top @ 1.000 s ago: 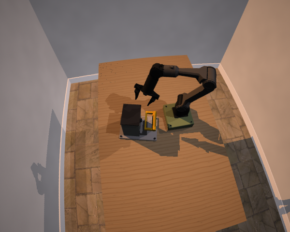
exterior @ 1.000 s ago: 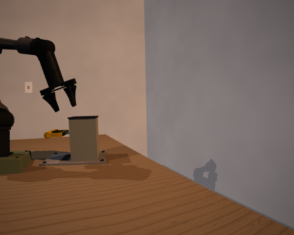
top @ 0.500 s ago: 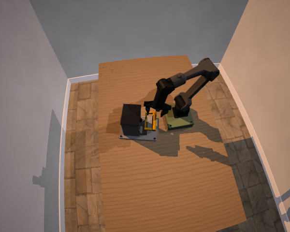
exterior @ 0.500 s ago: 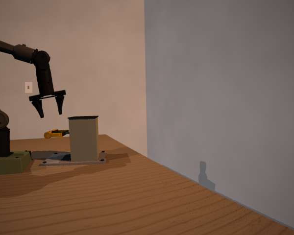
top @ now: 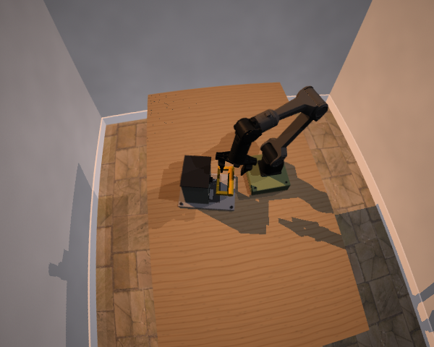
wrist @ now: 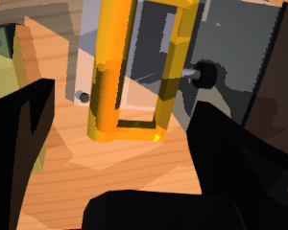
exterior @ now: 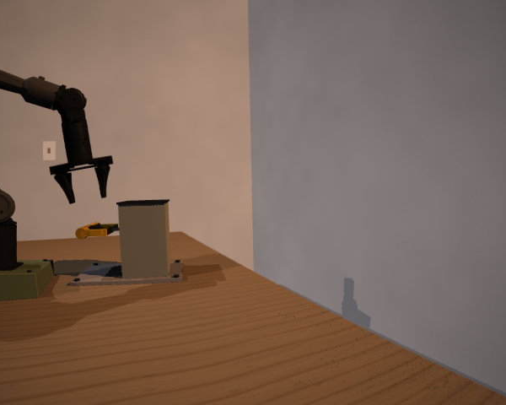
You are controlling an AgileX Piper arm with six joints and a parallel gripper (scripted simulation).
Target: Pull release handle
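Two fingers of the end effector (exterior: 83, 186) stand wide, holding nothing, above the handle (top: 225, 181). The handle sits just beside the box (top: 196, 177), between box and arm base (top: 281, 181).

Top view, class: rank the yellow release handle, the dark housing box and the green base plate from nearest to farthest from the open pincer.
1. Yellow release handle: directly under the open pincer.
2. Green base plate: right of it, beneath the arm.
3. Dark housing box: left, beyond the handle.
Plate and box are nearly tied.
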